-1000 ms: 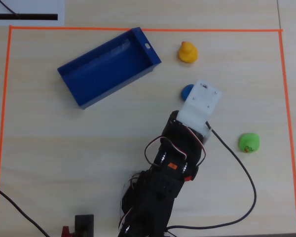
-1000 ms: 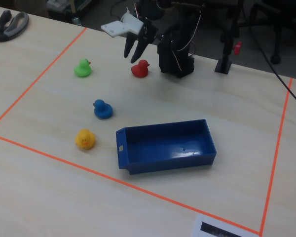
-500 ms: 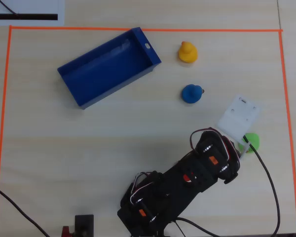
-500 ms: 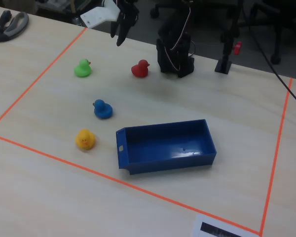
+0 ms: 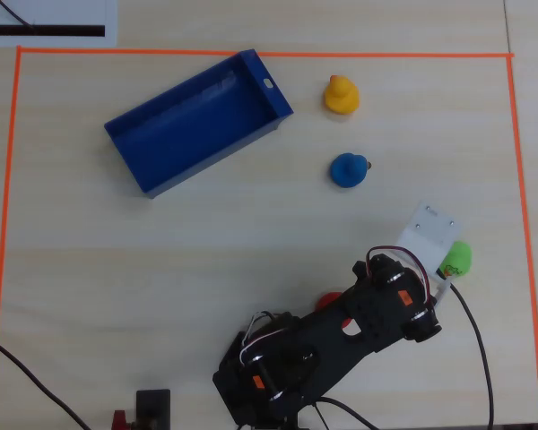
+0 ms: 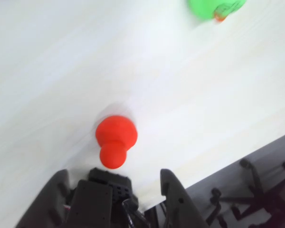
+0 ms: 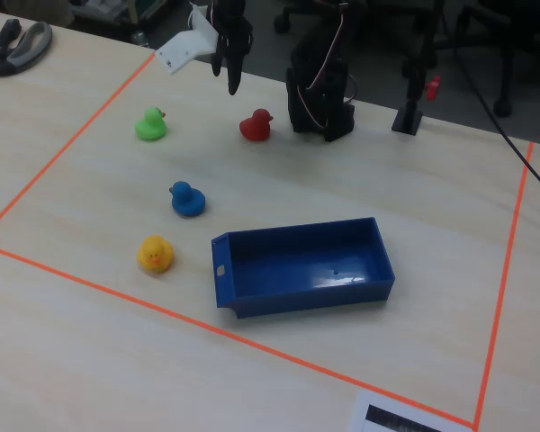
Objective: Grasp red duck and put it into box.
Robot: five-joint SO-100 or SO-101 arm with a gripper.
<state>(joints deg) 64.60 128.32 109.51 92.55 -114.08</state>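
The red duck [image 7: 256, 125] stands on the table just left of the arm's base [image 7: 321, 106] in the fixed view. Overhead, only a red sliver of that duck [image 5: 328, 298] shows beside the arm. In the wrist view it [image 6: 115, 138] lies just ahead of the jaws, untouched. My gripper [image 7: 231, 79] hangs in the air up and left of the duck; its fingers [image 6: 173, 190] are spread, open, with nothing between them. The dark-blue box [image 7: 297, 297] sits empty nearer the camera, and overhead this box [image 5: 211, 161] lies far up left.
A green duck [image 5: 457, 258] lies beside the white wrist mount [image 5: 433, 227]. A blue duck [image 5: 348, 169] and a yellow duck [image 5: 340, 95] sit between it and the box. Orange tape [image 5: 251, 54] frames the work area. A black post [image 7: 410, 112] stands right of the base.
The arm swung from above the blue duck across toward the green duck, then drew back slightly toward the red duck. No duck and not the box has moved.
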